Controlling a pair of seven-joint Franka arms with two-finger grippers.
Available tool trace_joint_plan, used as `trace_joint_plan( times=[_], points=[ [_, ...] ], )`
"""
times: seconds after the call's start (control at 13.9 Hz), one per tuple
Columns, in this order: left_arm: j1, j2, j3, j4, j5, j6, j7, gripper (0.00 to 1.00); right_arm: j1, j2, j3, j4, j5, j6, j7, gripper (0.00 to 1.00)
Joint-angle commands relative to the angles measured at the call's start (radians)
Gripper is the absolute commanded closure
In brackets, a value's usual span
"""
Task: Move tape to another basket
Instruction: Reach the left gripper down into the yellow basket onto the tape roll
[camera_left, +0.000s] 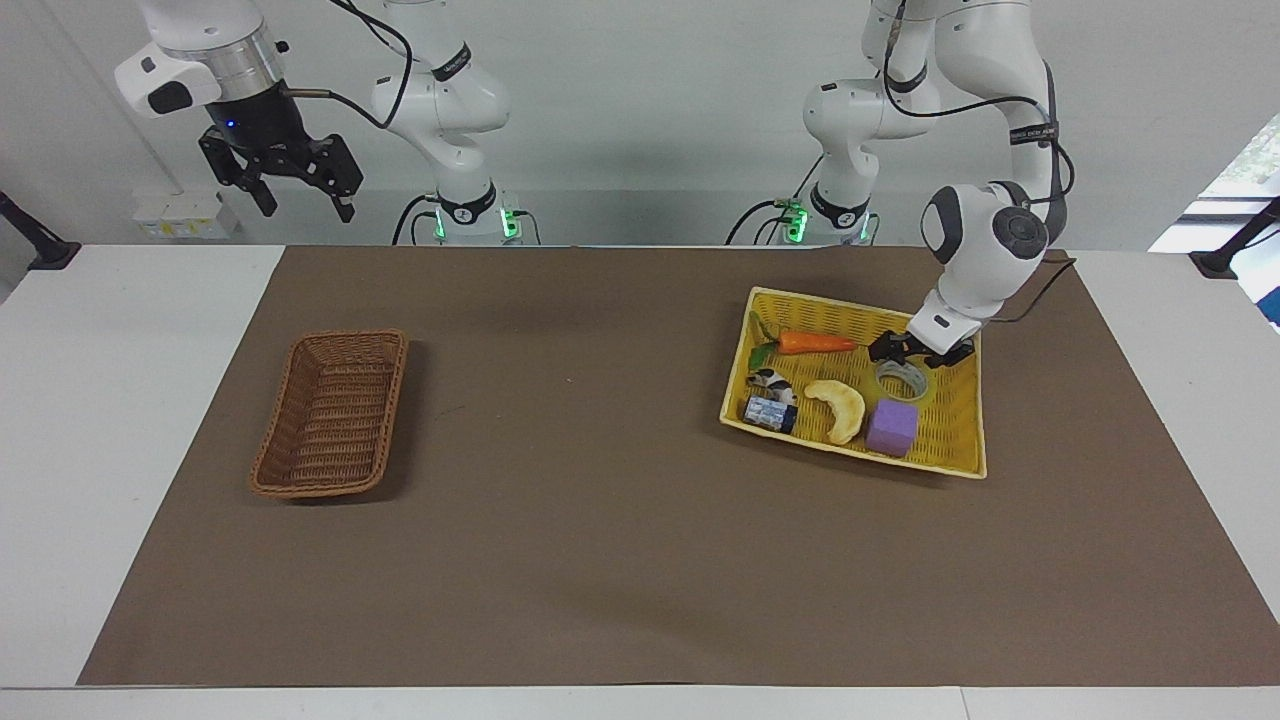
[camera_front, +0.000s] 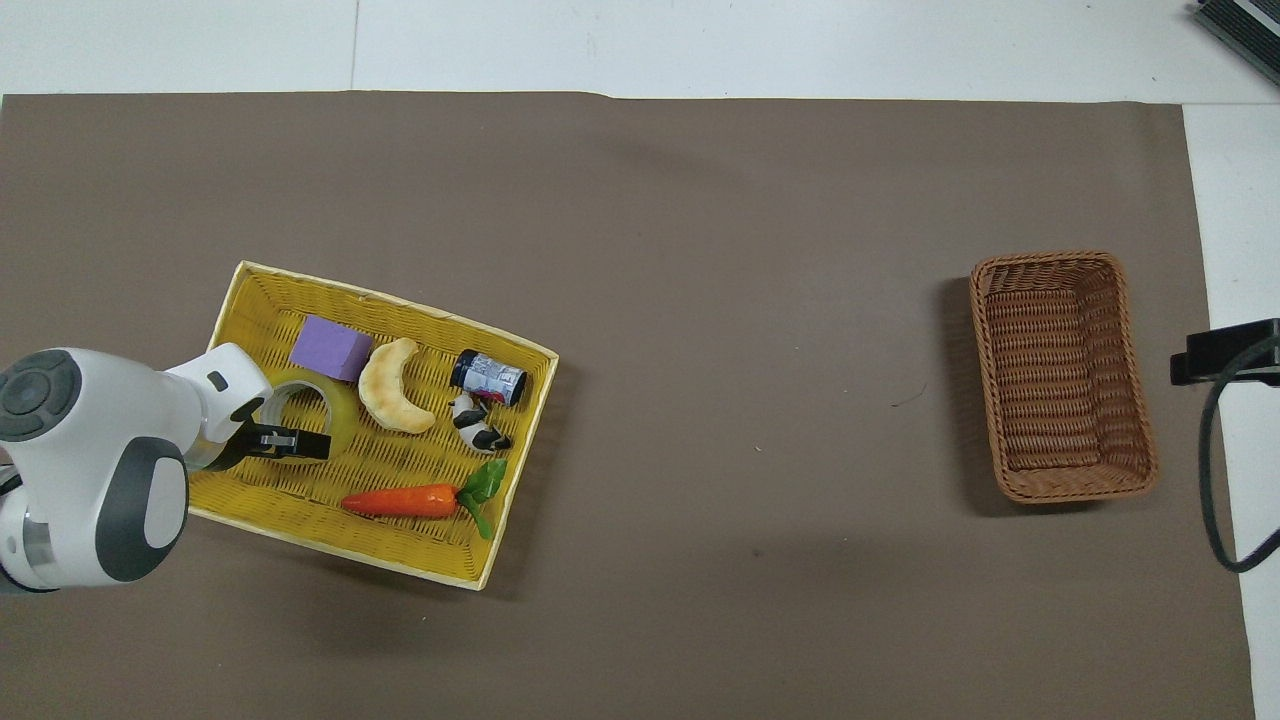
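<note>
the left gripper's (camera_left: 912, 354) fingers stood apart, low over the tape (camera_left: 903, 380) in the yellow tray (camera_left: 962, 455) beside the purple block (camera_left: 892, 428). i judged i should straddle the roll's wall before closing. the right gripper (camera_left: 300, 190), fingers spread, waited above the brown basket's (camera_left: 331, 415) end.

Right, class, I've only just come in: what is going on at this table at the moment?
The left gripper is down in the yellow basket, right over the tape, with its fingers spread. The roll lies flat in the basket, not lifted. Beside it lie a purple block, a banana-like piece and a carrot. The brown wicker basket stands at the right arm's end of the table. The right gripper waits, raised and open.
</note>
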Motion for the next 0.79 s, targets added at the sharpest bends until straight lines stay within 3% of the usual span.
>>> trace_joint_plan(
  times=[0.0, 0.29, 0.5, 0.72],
  points=[
    [-0.006, 0.054, 0.004, 0.021, -0.004, 0.029, -0.003, 0.68, -0.006, -0.026, 0.003, -0.027, -0.005, 0.004, -0.027, 0.0],
    [0.0, 0.082, 0.006, 0.081, -0.068, 0.024, -0.062, 0.63, -0.008, -0.026, 0.003, -0.027, -0.005, 0.002, -0.027, 0.0],
    [-0.014, 0.122, 0.006, 0.147, -0.08, 0.013, -0.105, 0.34, -0.008, -0.026, 0.003, -0.029, -0.005, 0.002, -0.027, 0.0],
    [-0.014, 0.114, 0.004, 0.126, -0.082, 0.019, -0.106, 0.33, -0.011, -0.026, 0.003, -0.029, -0.005, 0.002, -0.028, 0.0]
  ],
)
